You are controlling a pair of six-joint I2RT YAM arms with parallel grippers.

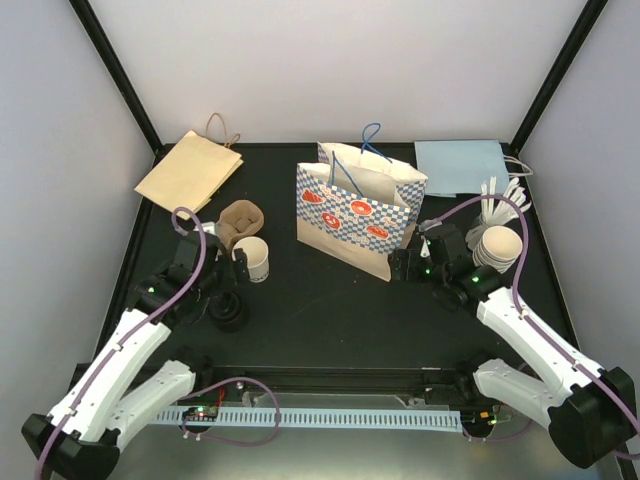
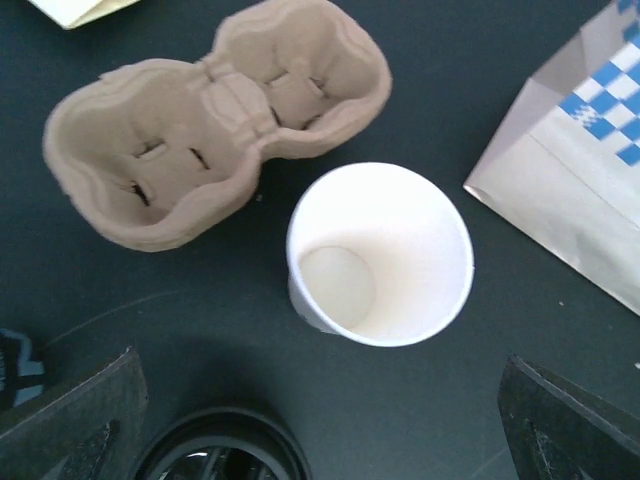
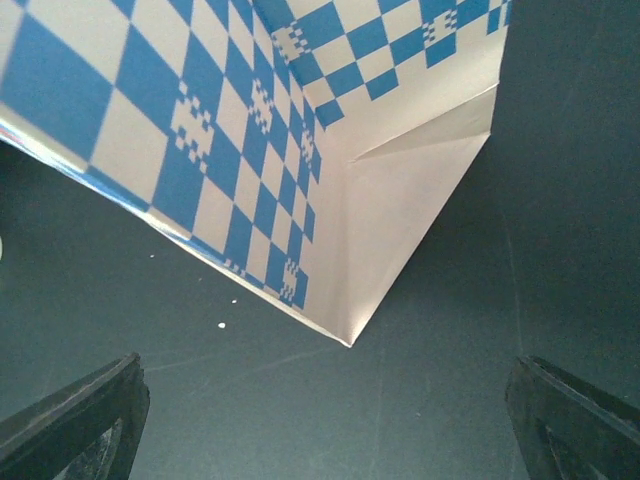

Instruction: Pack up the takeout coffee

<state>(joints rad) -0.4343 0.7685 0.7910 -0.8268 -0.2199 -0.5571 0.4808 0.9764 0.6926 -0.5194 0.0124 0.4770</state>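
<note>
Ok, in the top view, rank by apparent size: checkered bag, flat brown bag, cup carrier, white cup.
1. checkered bag
2. flat brown bag
3. cup carrier and white cup: look about alike

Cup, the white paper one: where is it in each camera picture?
Top external: cup left of centre, next to the brown carrier.
Left wrist: cup at centre, seen from above, empty.
Right wrist: not in it.
Shared landmark: the checkered bag, in all three views.

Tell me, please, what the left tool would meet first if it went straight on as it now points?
Most likely the empty paper cup, standing upright straight ahead of the open left tool. The cardboard carrier lies beyond it, though depth is unclear from the wrist view.
</note>
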